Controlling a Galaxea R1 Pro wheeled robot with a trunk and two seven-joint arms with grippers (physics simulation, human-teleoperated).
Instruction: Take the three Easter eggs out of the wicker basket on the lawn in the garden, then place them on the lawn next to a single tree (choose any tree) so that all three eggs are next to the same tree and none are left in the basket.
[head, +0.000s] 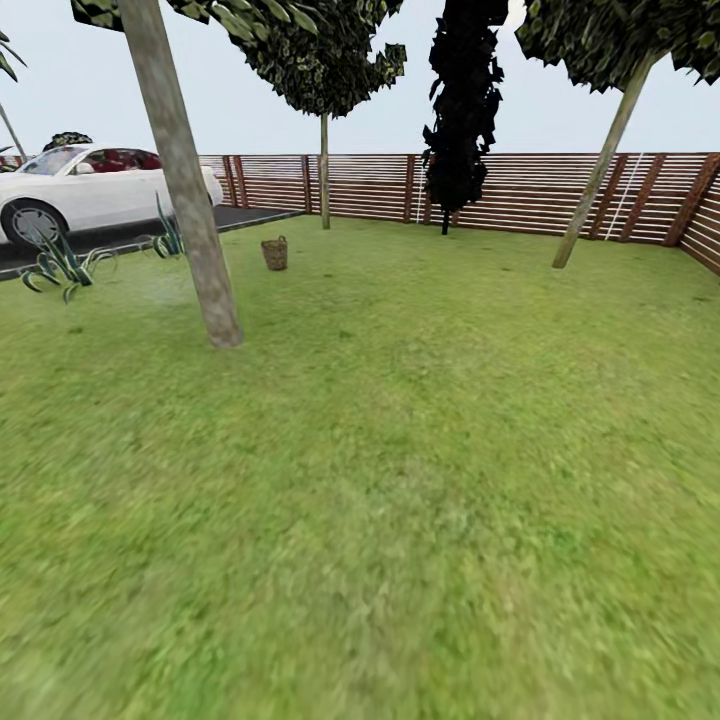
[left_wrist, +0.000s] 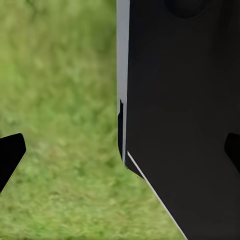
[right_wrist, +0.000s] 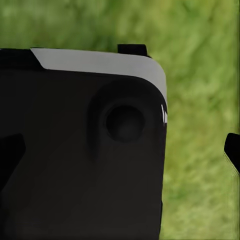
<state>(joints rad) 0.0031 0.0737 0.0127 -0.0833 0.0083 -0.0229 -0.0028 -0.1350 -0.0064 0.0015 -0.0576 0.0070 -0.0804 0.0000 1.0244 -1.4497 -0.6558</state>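
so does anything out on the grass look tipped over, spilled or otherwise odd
Nothing stands out. The wicker basket stands upright on the lawn beyond the nearest tree, with no eggs lying on the grass. It is too far away to see inside.

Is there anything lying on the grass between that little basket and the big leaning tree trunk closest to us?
In the head view, just open lawn separates the wicker basket from the nearest tree.
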